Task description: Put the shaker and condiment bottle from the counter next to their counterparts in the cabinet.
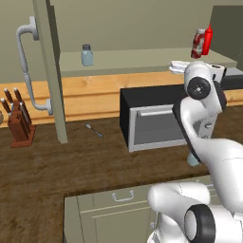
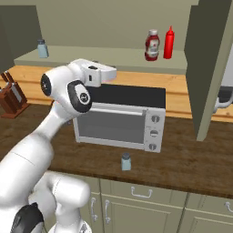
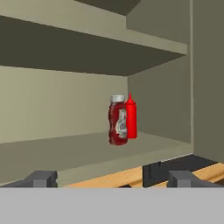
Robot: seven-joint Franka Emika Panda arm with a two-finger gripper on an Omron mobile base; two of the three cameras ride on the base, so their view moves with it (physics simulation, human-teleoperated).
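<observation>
Right base view, shaker (image 2: 126, 161) on counter (image 2: 182, 164)

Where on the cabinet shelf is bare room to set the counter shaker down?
The long middle of the cabinet shelf is bare, between the blue-grey shaker at its left end and the condiment bottle beside the red squeeze bottle at the right. Beside the blue-grey shaker is free; the right end is crowded.

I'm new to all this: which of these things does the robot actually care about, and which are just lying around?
Part of the job:
shaker on the counter
condiment bottle, already on the cabinet shelf
red squeeze bottle
second shaker on the shelf

Just lying about:
toaster oven
knife block
spoon
</observation>
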